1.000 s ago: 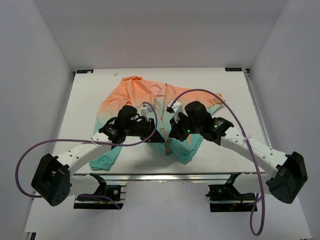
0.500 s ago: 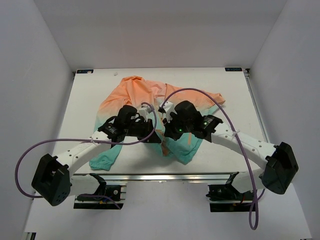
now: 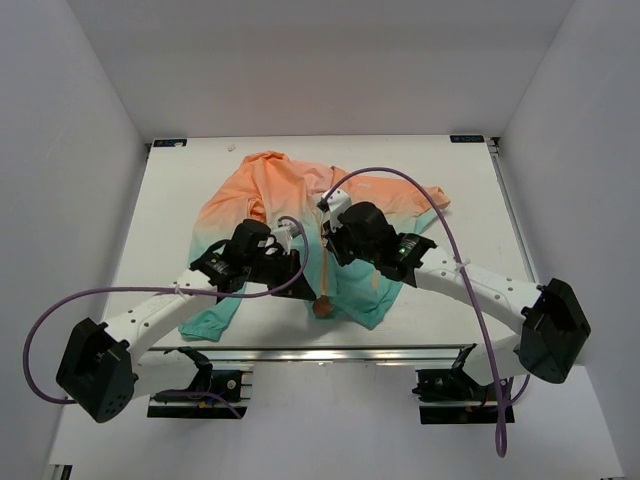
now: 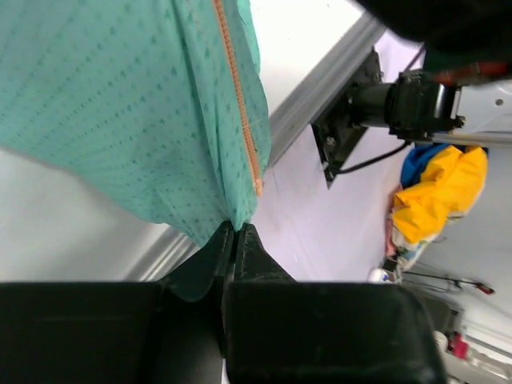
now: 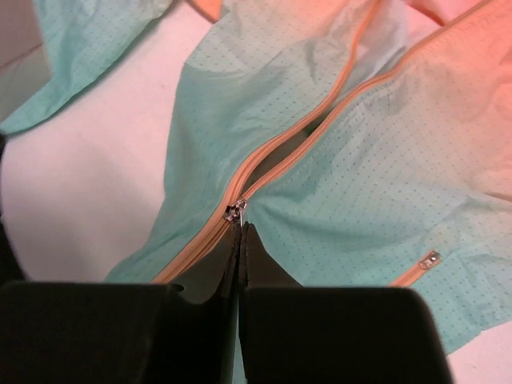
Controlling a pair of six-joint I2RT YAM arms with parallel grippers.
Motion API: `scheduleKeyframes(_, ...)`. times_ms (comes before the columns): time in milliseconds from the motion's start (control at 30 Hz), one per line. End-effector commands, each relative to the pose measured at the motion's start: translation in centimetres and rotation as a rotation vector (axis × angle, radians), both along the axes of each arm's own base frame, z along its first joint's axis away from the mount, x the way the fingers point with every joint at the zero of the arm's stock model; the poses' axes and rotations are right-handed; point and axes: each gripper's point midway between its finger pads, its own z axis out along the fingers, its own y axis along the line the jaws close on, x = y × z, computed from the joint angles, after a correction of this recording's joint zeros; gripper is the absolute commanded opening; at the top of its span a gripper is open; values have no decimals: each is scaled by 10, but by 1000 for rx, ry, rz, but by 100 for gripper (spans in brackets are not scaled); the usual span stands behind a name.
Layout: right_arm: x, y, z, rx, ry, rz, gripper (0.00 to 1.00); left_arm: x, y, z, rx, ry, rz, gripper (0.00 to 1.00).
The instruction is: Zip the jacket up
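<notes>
a white table (image 3: 470, 190) carries the jacket (image 3: 270, 185), which lies crumpled a little left of the middle, with its orange shoulders toward the far side and its teal hem reaching the near edge. both arms lean in over the jacket's front. the left gripper (image 4: 234, 232) has its fingers pinched together on the bottom corner of the teal hem, just beside the lower end of the orange zipper (image 5: 196, 246). the right gripper (image 5: 240, 228) is squeezed tight on the small metal slider (image 5: 234, 212). toward the hem the zipper's two halves are joined, and beyond the slider they spread apart toward the collar. a short pocket zip (image 5: 416, 268) sits off to one side on the teal panel.
</notes>
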Motion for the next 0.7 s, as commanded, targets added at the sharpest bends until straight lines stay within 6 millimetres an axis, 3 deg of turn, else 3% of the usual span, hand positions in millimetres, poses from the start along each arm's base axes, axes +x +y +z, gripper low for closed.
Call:
scheduleKeyframes(0,50,-10,41,87,-176,-192,0,-43,3,3,-25,132,-94,0)
scheduleKeyframes(200,94,-5,41,43,-202,-276,0,-52,12,-5,11,164,-79,0)
scheduleKeyframes(333,139,-15,31,20,-191,-351,0,-59,16,-11,8,189,-75,0)
scheduleKeyframes(367,151,-15,17,-9,-182,-370,0,-63,18,-14,8,198,-74,0)
scheduleKeyframes(400,166,-18,26,0,-200,-393,0,-64,18,-16,5,206,-68,0)
scheduleKeyframes(433,177,-16,11,-23,-183,-394,0,-63,17,-16,-5,204,-65,0)
scheduleKeyframes(467,186,-16,10,-19,-179,-397,0,-65,17,-17,-10,212,-71,0)
scheduleKeyframes(500,206,-17,25,26,-212,-418,0,-68,18,-22,-5,229,-71,0)
scheduleKeyframes(533,218,-13,12,19,-205,-416,0,-69,18,-23,-11,229,-74,0)
scheduleKeyframes(567,228,-13,13,22,-211,-423,0,-70,18,-24,-13,233,-76,0)
scheduleKeyframes(600,246,-12,32,54,-246,-442,0,-71,18,-27,-13,239,-72,0)
scheduleKeyframes(633,258,-7,14,33,-233,-442,0,-71,19,-28,-15,245,-70,0)
scheduleKeyframes(667,267,-6,13,30,-235,-446,0,-72,18,-28,-19,248,-75,0)
